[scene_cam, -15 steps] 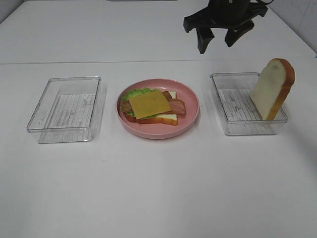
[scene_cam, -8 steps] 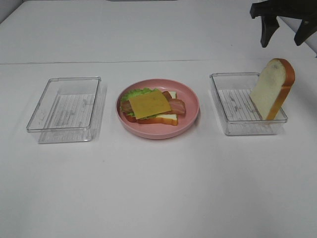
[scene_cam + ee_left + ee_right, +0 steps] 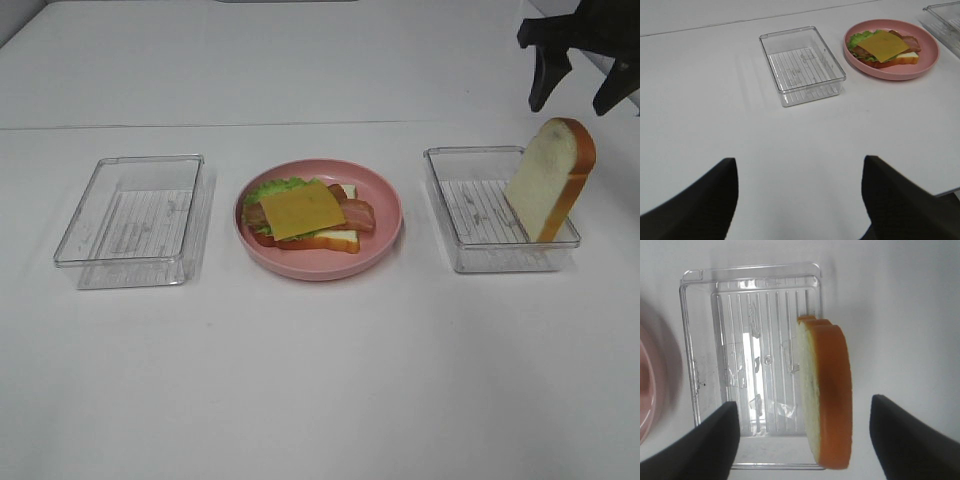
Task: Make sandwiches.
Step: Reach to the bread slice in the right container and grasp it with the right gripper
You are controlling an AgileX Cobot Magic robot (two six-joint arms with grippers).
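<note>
White table (image 3: 320, 380): bread slice (image 3: 550, 180) leans in tray (image 3: 470, 215), beside plate (image 3: 385, 235).

Open right claw (image 3: 583, 88) above bread slice (image 3: 551, 178).

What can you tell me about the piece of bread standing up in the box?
The bread slice is white with an orange-brown crust and a rounded top. It looks like soft toy foam. It stands on edge in the clear tray, leaning against the tray's far right side. The open right gripper hovers above without touching it.
</note>
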